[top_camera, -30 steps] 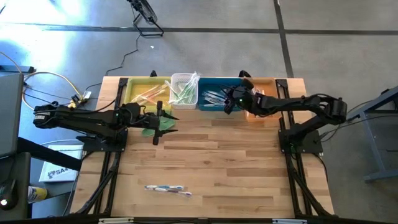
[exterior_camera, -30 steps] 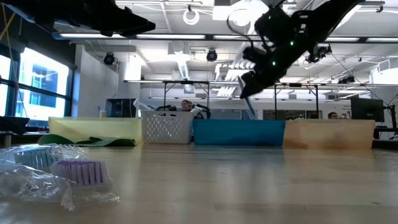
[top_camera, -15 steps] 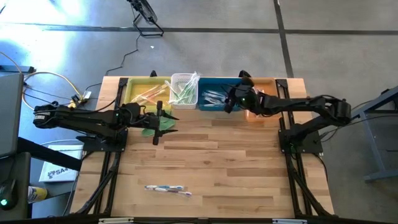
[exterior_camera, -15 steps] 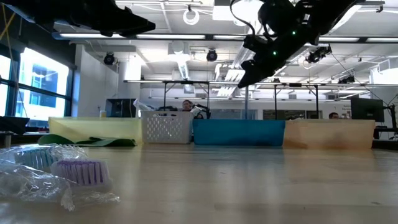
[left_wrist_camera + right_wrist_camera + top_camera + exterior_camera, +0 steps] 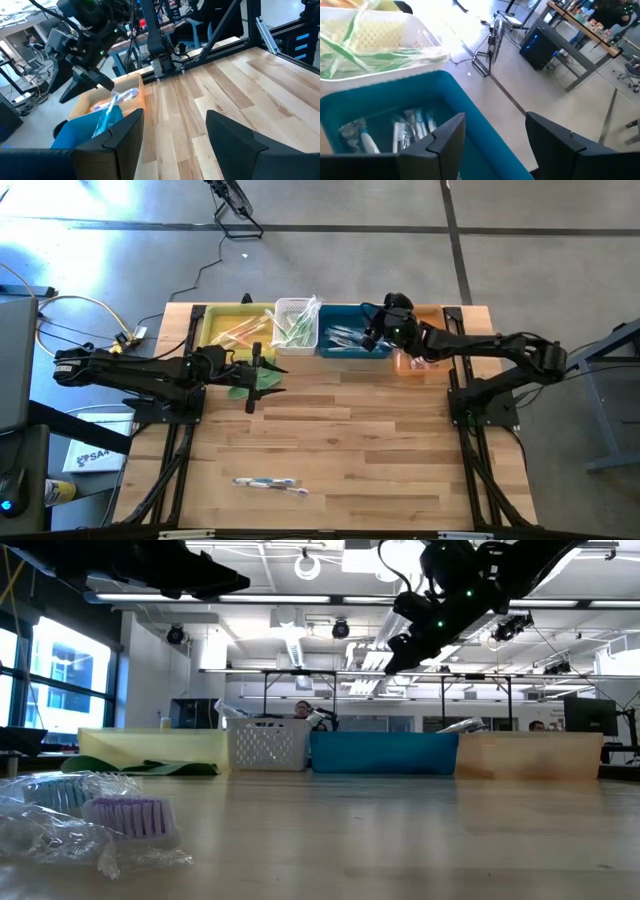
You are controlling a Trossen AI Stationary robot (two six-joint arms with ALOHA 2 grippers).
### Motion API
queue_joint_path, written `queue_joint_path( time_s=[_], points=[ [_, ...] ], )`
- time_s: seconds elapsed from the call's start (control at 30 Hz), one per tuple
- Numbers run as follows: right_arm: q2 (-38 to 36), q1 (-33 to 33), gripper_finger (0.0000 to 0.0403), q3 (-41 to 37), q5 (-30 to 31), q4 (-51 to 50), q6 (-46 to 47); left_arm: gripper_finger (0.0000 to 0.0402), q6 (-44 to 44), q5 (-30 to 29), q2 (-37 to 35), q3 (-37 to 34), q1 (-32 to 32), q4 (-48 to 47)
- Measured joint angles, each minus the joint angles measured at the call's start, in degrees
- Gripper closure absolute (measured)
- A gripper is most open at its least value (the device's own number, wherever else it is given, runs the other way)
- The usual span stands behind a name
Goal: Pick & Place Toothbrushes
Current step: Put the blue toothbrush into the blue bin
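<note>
Right tool (image 5: 371, 338) is seen raised above the blue bin (image 5: 352, 343) at the far edge of the tabletop (image 5: 380, 440), its fingers spread wide with nothing between them. In the right wrist view the bin lies directly below the two dark fingers, and blue-white toothbrushes (image 5: 412, 127) rest on its floor. The height is judged to keep the tool clear of the bin walls.

Four bins are lined up along the far edge, each apparently kept for one colour: a yellow bin (image 5: 232, 330) with orange-yellow toothbrushes (image 5: 238, 332), a white basket (image 5: 296, 323) with green toothbrushes (image 5: 296, 330), the blue bin, and an orange bin (image 5: 422, 340) at the right end.

Left tool (image 5: 252, 370) is held just in front of the yellow bin, over a green cloth (image 5: 262, 381) near the far left corner. Its fingers are also spread wide and empty, as the left wrist view shows; this arm appears to be waiting.

Two wrapped toothbrushes are left on the tabletop near the front edge, left of centre. They lie well apart from both tools, closer to the left one. In the low view one purple-bristled head (image 5: 130, 817) is seen in crumpled clear wrap.
</note>
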Motion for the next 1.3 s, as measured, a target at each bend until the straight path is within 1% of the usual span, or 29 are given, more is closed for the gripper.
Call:
queue_joint_path(
  time_s=[0.13,0.23,0.3,0.37,0.43,0.6,0.63,0.8,0.97,1.07,1.13,1.27,1.3],
  points=[
    [-2.7,0.3,0.0202,0.0,-0.1,-4.5,0.1,0.0192,-0.7,0.0,0.0,0.0,0.0,-1.1],
    [-6.1,0.7,0.0206,0.0,-0.7,-12.2,0.4,0.0192,-0.9,0.0,0.0,0.0,0.0,-1.6],
    [-8.7,1.0,0.0219,0.0,-1.6,-18.8,1.7,0.0192,-0.9,0.0,0.0,0.0,0.0,-1.7],
    [-11.4,1.1,0.0242,0.0,-3.0,-25.0,4.4,0.0192,-0.6,0.0,0.0,0.0,0.0,-1.5],
    [-14.1,1.1,0.0274,0.0,-5.4,-29.9,7.9,0.0192,0.1,0.0,0.0,0.0,0.0,-1.1],
    [-18.8,1.0,0.0374,0.0,-12.2,-40.1,14.4,0.0192,0.7,0.0,0.0,0.0,0.0,-0.8],
    [-19.2,1.0,0.0387,0.0,-13.2,-41.8,15.2,0.0192,0.7,0.0,0.0,0.0,0.0,-0.8],
    [-18.6,1.0,0.0400,-0.3,-20.7,-49.2,18.1,0.0192,0.7,-0.1,0.0,0.0,0.0,-0.9],
    [-15.2,1.0,0.0401,-2.1,-23.0,-50.5,19.0,0.0192,0.7,-0.1,0.0,0.0,0.0,-0.9],
    [-12.2,1.0,0.0401,-2.9,-21.9,-50.6,19.0,0.0192,0.7,-0.1,0.0,0.0,0.0,-1.0],
    [-9.8,1.0,0.0401,-3.1,-19.7,-49.9,19.0,0.0192,0.7,-0.1,0.0,0.0,0.0,-1.1],
    [-5.1,1.0,0.0401,-3.2,-11.3,-48.2,18.9,0.0192,0.7,-0.1,0.0,0.0,0.0,-1.3],
    [-4.1,1.0,0.0401,-3.2,-10.0,-47.3,18.8,0.0192,0.7,-0.1,0.0,0.0,0.0,-1.3]
  ],
)
